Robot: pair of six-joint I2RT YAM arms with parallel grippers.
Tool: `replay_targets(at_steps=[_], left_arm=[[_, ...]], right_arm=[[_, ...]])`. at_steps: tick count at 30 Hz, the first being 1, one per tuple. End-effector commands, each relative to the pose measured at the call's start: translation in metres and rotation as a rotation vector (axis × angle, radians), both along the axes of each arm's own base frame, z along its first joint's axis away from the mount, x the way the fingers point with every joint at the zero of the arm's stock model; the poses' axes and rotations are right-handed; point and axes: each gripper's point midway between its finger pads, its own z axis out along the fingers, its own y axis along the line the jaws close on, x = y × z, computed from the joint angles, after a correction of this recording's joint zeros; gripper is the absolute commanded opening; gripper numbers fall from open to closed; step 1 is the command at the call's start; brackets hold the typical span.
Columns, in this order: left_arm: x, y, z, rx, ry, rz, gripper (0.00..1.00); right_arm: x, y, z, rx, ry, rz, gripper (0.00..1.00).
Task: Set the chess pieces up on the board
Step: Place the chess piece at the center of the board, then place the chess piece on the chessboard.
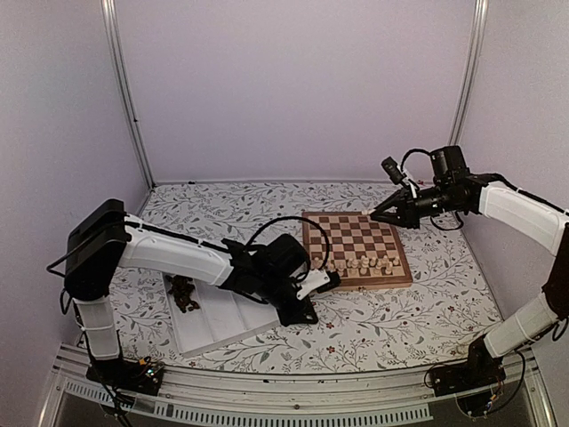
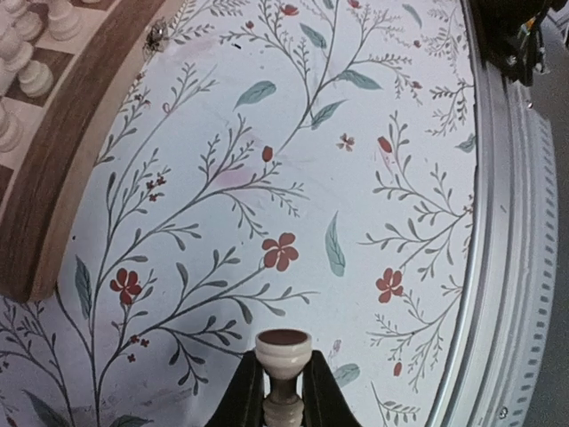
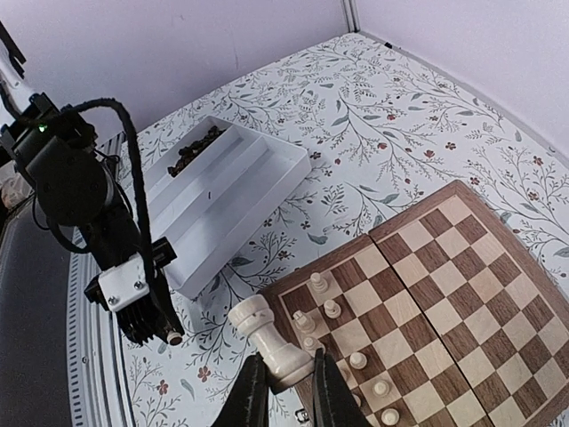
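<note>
The board [image 1: 360,240] lies right of centre, with several pale cream chess pieces [image 1: 356,263] in the rows along its near edge. My left gripper [image 1: 331,282] hangs just off the board's near left corner. In the left wrist view it [image 2: 283,378] is shut on a cream piece [image 2: 283,354], held with its brown felt base outward over the floral cloth. My right gripper [image 1: 374,216] hovers over the board's far right corner. In the right wrist view it [image 3: 284,387] is shut on a cream rook [image 3: 271,336], tilted, high above the board [image 3: 444,267].
A white three-compartment tray [image 1: 227,325] lies at the near left with dark brown pieces [image 1: 184,294] in its left end; it also shows in the right wrist view [image 3: 240,200]. The table's metal front rail [image 2: 511,267] runs close to my left gripper. Side walls enclose the table.
</note>
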Motion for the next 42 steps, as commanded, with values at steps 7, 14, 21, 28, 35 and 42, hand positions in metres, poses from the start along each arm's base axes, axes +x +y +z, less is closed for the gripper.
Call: replay_targets(at_steps=[7,14,21,28,35,42], left_arm=[[0.012,-0.003,-0.046,0.235,-0.097,-0.015,0.10],[0.016,-0.002,-0.040,0.245,-0.155,-0.004,0.37],[0.017,-0.022,0.035,-0.006,-0.233,0.006,0.45],[0.037,-0.046,0.130,-0.407,-0.422,0.106,0.49],[0.053,-0.073,0.146,-0.487,-0.472,0.134,0.50],[0.059,-0.087,0.154,-0.533,-0.487,0.136,0.51]], right_arm=[[-0.016,-0.012,0.005,-0.011,-0.084,-0.026,0.07],[-0.016,-0.011,-0.007,-0.012,-0.057,-0.020,0.07],[-0.028,-0.004,-0.031,0.048,0.047,0.032,0.08],[-0.039,0.010,-0.037,0.166,0.213,0.136,0.09],[-0.051,0.018,-0.036,0.231,0.300,0.211,0.09],[-0.060,0.025,-0.039,0.219,0.301,0.239,0.09]])
